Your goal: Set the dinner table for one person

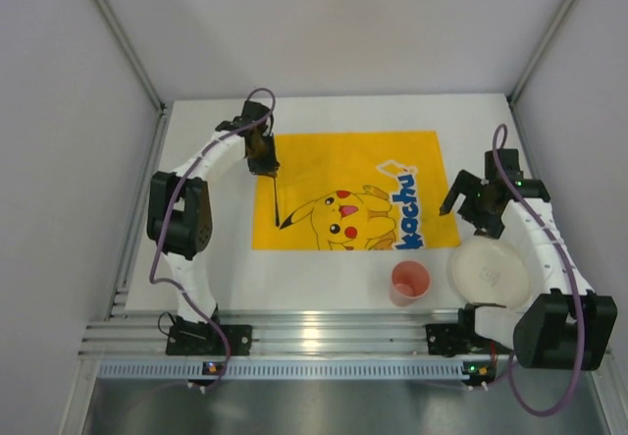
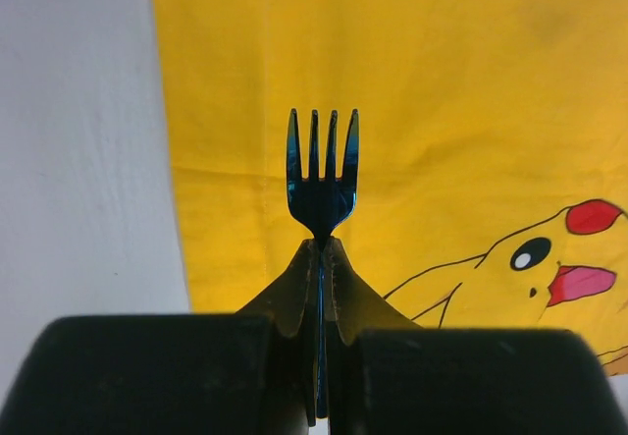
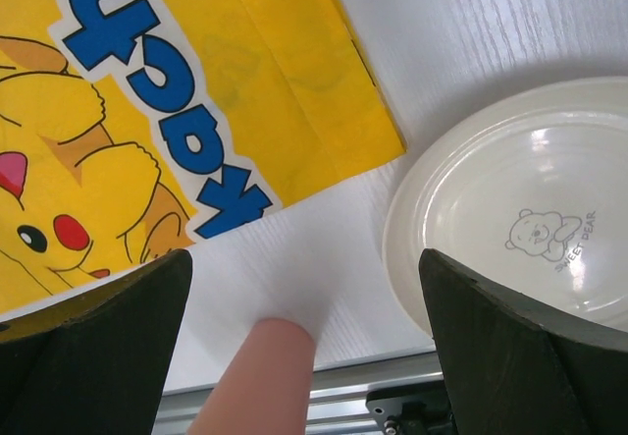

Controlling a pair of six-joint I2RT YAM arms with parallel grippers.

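We've got a plain white table (image 1: 294, 278) under both arms, with a ribbed aluminium rail along its near edge. Left pincer (image 1: 263, 165) is pinching a dark fork (image 2: 321, 175), right pincer (image 1: 476, 209) is spread wide.

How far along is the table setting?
Done: the yellow Pikachu mat lies flat on the dinner table. In hand: the left claw grips a blue fork over the mat's left side. Left: the white plate and pink cup sit off the mat, and the right claw is open, empty.

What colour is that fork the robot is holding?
The fork is a dark, shiny blue, clearest in the left wrist view.
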